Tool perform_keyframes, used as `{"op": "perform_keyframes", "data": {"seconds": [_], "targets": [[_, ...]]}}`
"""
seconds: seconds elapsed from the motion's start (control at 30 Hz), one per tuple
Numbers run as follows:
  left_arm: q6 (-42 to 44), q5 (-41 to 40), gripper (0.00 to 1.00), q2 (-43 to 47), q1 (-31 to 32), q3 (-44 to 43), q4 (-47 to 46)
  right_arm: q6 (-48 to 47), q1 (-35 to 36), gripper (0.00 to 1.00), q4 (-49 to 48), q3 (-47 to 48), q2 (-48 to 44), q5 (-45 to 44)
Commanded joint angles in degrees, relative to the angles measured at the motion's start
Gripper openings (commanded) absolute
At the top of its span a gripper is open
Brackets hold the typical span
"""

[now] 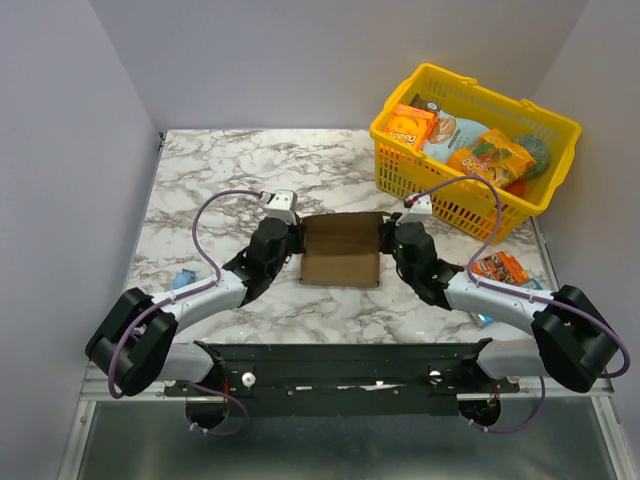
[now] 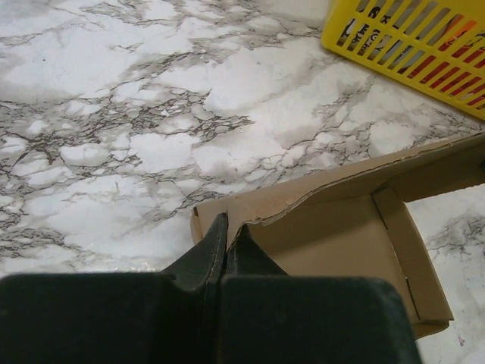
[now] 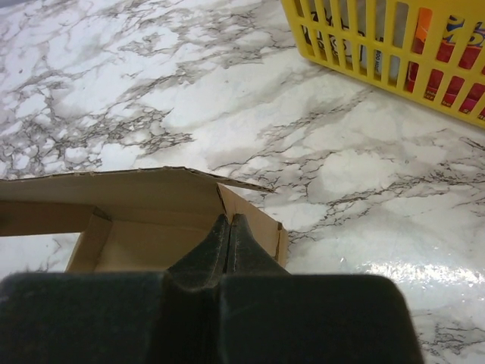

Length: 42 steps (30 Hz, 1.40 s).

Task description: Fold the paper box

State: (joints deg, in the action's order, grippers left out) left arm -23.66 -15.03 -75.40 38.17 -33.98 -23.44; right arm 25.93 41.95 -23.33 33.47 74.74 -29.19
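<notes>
The paper box (image 1: 342, 250) is plain brown cardboard, partly folded up, lying open at the table's middle. My left gripper (image 1: 298, 240) is at its left end and my right gripper (image 1: 386, 238) at its right end. In the left wrist view the left gripper (image 2: 229, 226) is shut on the box's (image 2: 341, 235) left side wall, one finger outside and one inside. In the right wrist view the right gripper (image 3: 229, 218) is shut on the box's (image 3: 144, 205) right side wall near its back corner. The back flap stands up along the far edge.
A yellow basket (image 1: 545, 190) full of snack packs stands at the back right, close behind the right gripper; it also shows in both wrist views (image 2: 356, 30) (image 3: 318, 38). An orange snack pack (image 1: 498, 266) lies right of the right arm. A small blue item (image 1: 183, 277) lies at the left.
</notes>
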Motion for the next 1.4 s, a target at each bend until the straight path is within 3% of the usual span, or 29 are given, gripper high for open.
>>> {"op": "perform_keyframes", "data": {"seconds": [0.0, 0.57, 0.87, 0.9, 1.0, 1.03, 1.13, 1.37], "targets": [[-3.23, 2.72, 0.00, -0.37, 1.20, 3.65, 3.49, 4.65, 2.69, 0.01, 4.43, -0.42, 1.46, 4.05], [-9.03, 7.29, 0.00, -1.86, 1.20, 4.97, -1.52, 7.82, 4.36, 0.01, 8.12, -3.06, 2.78, 2.91], [-7.02, 6.59, 0.00, -0.54, 1.20, 9.19, -0.29, 9.31, 4.98, 0.02, 12.51, -3.50, 1.11, 2.12], [-6.40, 6.33, 0.00, 0.15, 1.29, 9.45, 0.15, 9.48, 5.07, 0.04, 12.96, -3.42, 0.67, 2.03], [-3.68, 5.71, 0.00, 2.52, 1.29, 10.95, 1.38, 9.66, 5.42, 0.28, 15.59, -3.24, -1.52, 1.94], [-2.46, 5.01, 0.00, 3.23, 1.29, 11.21, 2.25, 9.58, 5.59, 0.40, 16.12, -3.41, -3.35, 1.94], [-0.43, 4.04, 0.00, 5.25, 1.38, 12.00, 3.66, 8.35, 6.30, 0.54, 17.79, -4.64, -6.96, 2.38], [1.95, 3.33, 0.00, 6.05, 1.82, 14.20, 2.53, 3.87, 7.88, 0.61, 21.40, -9.46, -21.28, 9.04]]}}
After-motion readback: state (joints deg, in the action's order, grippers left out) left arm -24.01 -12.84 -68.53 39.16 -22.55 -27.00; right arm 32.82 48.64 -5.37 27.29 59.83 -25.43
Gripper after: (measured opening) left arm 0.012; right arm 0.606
